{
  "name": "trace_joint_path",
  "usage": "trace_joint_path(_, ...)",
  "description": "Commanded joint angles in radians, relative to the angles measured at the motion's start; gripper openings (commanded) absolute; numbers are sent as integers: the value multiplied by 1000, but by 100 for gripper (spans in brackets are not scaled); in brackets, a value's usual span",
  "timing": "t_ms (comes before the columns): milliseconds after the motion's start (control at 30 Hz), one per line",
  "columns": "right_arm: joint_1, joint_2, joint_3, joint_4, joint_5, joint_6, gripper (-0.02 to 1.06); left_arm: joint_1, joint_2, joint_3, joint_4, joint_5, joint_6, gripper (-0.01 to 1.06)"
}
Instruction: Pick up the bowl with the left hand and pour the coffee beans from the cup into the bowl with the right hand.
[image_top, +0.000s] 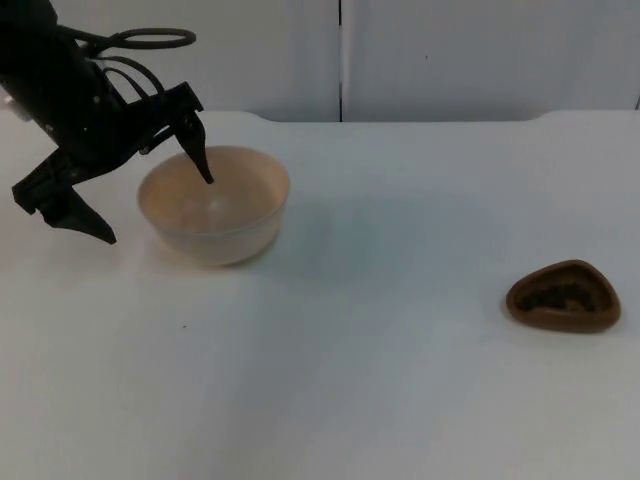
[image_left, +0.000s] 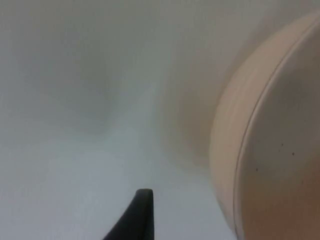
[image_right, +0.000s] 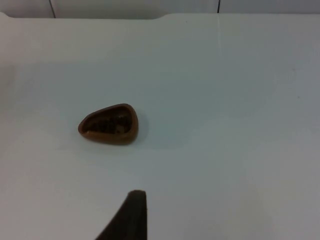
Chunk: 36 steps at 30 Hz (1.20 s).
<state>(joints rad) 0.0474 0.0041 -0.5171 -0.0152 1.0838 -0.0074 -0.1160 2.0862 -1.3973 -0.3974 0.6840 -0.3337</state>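
A cream bowl (image_top: 225, 225) stands on the white table at the left, empty inside. My left gripper (image_top: 156, 208) is open and straddles the bowl's left rim: one finger dips inside the bowl and the other hangs outside to the left, and neither is seen to touch it. The left wrist view has the bowl's wall and rim (image_left: 260, 130) close by. A small brown cup (image_top: 563, 296) with dark coffee beans sits at the right of the table. My right gripper (image_right: 135, 207) waits above the table, well back from the cup (image_right: 109, 123).
The grey partition wall (image_top: 340, 60) closes off the table's far edge. Bare white table (image_top: 380, 300) stretches between the bowl and the cup.
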Motion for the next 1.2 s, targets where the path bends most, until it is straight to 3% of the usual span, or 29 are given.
trace_joint_path(0,-6,-4,1,-5,-6,-5,105,-3,0,-7,-15,-26,-9,99)
trace_joint_path(300,-6,-4,1,-5,-6,-5,105,0,27,-7,-13,-45,-11,99)
trace_joint_path(800,-6,-4,1,-7,-6,-5,105,0,58,-4,-9,-61,-4,82)
trace_joint_path(933,-6,-4,1,-7,-6,-5,105,0,58,-4,-1,-67,-4,59)
trace_joint_path(967,-6,-4,1,-7,-6,-5,105,0,58,-4,-1,-67,-4,59)
trace_joint_path(1067,-6,-4,1,-7,-6,-5,105,0,58,-4,-1,-67,-4,43)
trace_joint_path(1167,-6,-4,1,-7,-6,-5,105,0,58,-4,-5,-67,-4,35)
